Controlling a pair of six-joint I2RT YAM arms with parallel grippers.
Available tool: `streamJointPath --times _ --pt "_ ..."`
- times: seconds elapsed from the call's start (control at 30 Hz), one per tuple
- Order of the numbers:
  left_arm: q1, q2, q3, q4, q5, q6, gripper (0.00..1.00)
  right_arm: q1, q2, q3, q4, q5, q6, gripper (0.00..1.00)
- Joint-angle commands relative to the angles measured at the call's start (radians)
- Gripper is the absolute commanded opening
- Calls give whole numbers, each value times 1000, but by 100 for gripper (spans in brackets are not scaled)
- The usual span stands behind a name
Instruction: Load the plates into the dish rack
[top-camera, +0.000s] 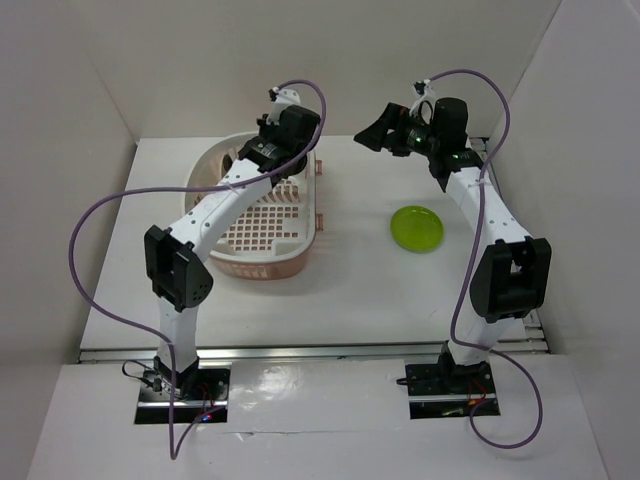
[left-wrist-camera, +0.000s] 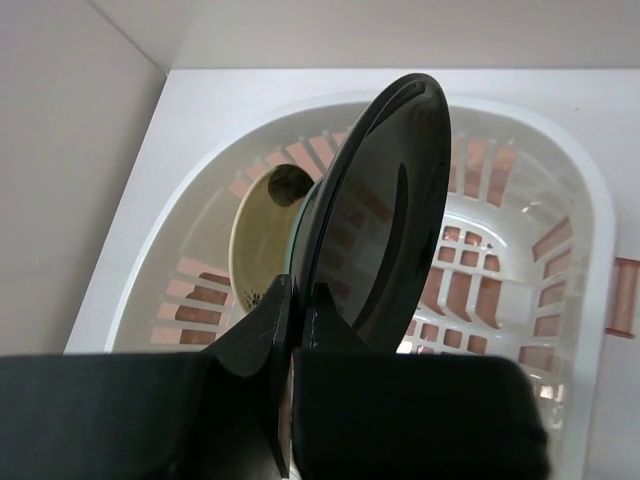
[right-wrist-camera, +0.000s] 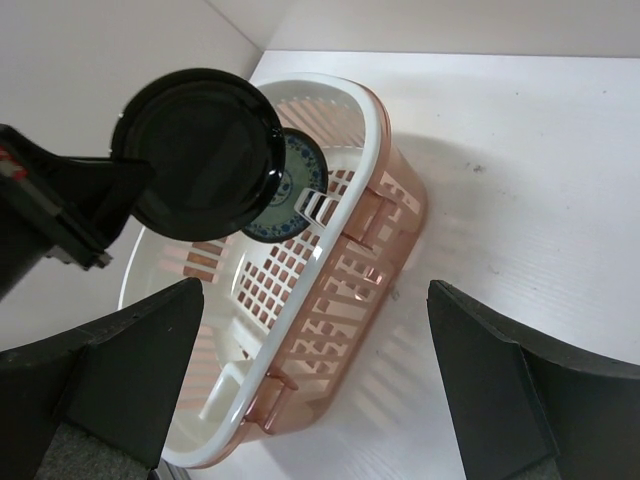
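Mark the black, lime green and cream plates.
Glossy black round plate (left-wrist-camera: 385, 212), left wrist view, its shiny face.
Lime green round plate (top-camera: 416, 228), top external view, its centre.
Cream round plate (left-wrist-camera: 260, 235), left wrist view, its inner face.

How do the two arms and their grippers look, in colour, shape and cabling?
The left arm and right arm have white tube-like links with blocky black joint housings. A thin purple cable loops along each. The left gripper and right gripper are black with two flat, wedge-shaped fingers. Small green lights glow near the right wrist.
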Motion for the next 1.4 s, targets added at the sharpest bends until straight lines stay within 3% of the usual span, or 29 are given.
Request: streamJointPath --times 0.0,0.5,1.37 --pt "36 -17 -43 12 -26 -56 0 5 -8 -7 9 -9 10 100" --pt "87 45 -85 12 99 -83 0 5 11 2 18 -30 29 100" --pt "114 115 -126 12 161 -120 0 5 29 21 9 -30 19 100"
